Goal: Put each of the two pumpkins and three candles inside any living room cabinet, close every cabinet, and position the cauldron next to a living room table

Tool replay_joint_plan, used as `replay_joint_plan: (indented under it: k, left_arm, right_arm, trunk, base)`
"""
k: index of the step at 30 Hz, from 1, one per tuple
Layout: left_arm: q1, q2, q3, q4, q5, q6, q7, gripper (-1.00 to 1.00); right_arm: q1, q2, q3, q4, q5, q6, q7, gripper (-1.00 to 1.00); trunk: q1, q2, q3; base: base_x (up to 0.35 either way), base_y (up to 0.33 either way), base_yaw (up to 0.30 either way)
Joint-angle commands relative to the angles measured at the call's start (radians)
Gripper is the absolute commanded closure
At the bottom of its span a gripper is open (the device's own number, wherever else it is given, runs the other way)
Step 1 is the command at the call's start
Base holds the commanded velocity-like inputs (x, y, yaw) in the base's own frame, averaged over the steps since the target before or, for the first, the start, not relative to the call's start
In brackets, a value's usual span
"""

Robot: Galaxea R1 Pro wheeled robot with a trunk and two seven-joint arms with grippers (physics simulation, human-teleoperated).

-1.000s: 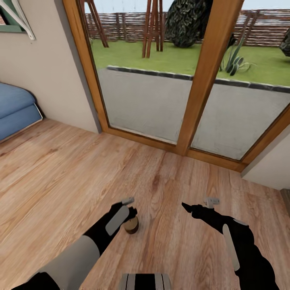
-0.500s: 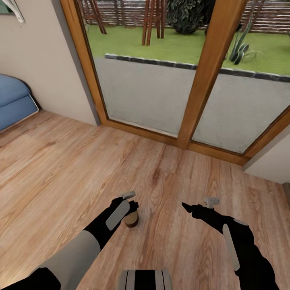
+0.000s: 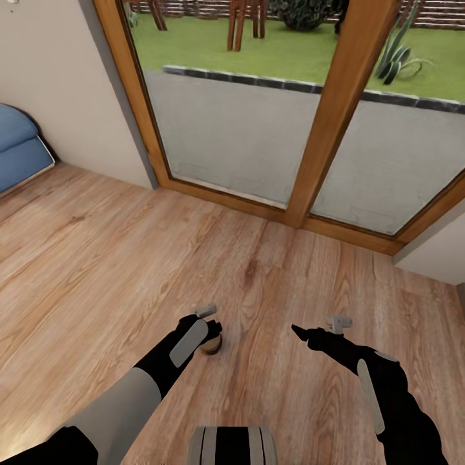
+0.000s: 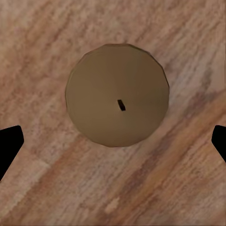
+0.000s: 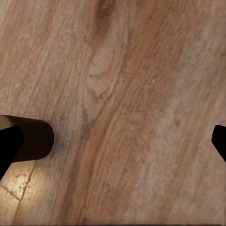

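a: the left end effector (image 3: 213, 323) hangs right over a candle (image 3: 212, 343) in the lower middle of the head view. is it holding it?

b: no. in the left wrist view the candle (image 4: 117, 95) stands on the floor (image 4: 56, 188), seen from the top, with its tiny dark wick in the middle. the two black fingertips (image 4: 9, 143) sit far out at the edges, so the left end effector is wide and not touching the candle.

a: and the right end effector (image 3: 323, 326)?

b: it hangs over bare wood floor (image 3: 97, 258), to the right of the candle. its tips are wide apart too, with nothing between them. the right wrist view shows the candle (image 5: 33, 139) lying dark at the left edge.

a: what else is there?

b: a big glass door (image 3: 245, 135) with a wood frame at the top, and something blue (image 3: 19, 152) at the far left.
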Motion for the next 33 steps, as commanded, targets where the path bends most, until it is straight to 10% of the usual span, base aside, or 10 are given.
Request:
replay_joint_plan:
  k: [1, 14, 33]
  left_arm:
    - [0.000, 0.000, 0.000, -0.001, 0.000, 0.000, 0.000, -1.00]
    - [0.000, 0.000, 0.000, -0.004, 0.001, 0.000, 0.000, -1.00]
    - [0.001, 0.008, -0.004, -0.034, 0.002, -0.002, -0.003, -1.00]
  right_arm:
    - [0.000, 0.000, 0.000, 0.000, 0.000, 0.000, 0.000, -1.00]
    - [0.000, 0.001, 0.000, 0.001, 0.000, 0.000, 0.000, -1.00]
    - [0.000, 0.002, 0.000, 0.001, 0.000, 0.000, 0.000, -1.00]
  trunk:
    - [0.000, 0.000, -0.004]
    - [0.006, -0.003, -0.054]
    - [0.006, -0.003, -0.054]
  base:
    - [0.000, 0.000, 0.000]
    - [0.000, 0.000, 0.000]
    - [0.081, -0.008, 0.000]
